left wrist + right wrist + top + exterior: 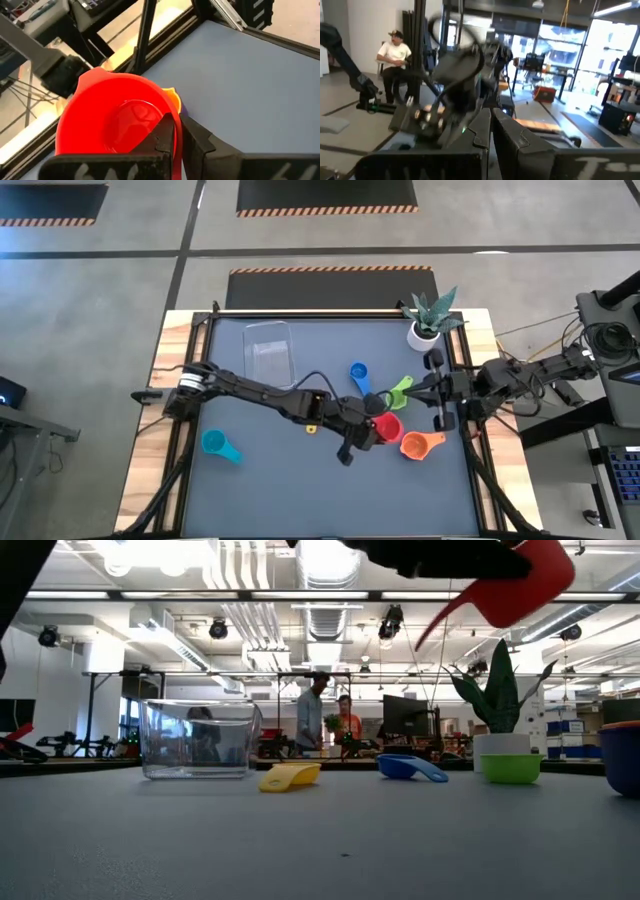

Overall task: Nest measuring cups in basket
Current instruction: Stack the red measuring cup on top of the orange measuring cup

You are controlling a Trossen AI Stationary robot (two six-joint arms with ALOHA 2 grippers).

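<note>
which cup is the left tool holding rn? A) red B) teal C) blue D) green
A: in the left wrist view the left tool is shut on the rim of the red measuring cup, and the low view shows that cup lifted off the table.

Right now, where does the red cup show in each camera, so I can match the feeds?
High view: red cup right of centre, at the left gripper, beside the orange cup.
Low view: red cup lifted at the top right, above the plant.
Left wrist view: red cup fills the lower left, clamped by its rim.
Right wrist view: not in it.
Shared landmark: the clear basket, high and low.
</note>
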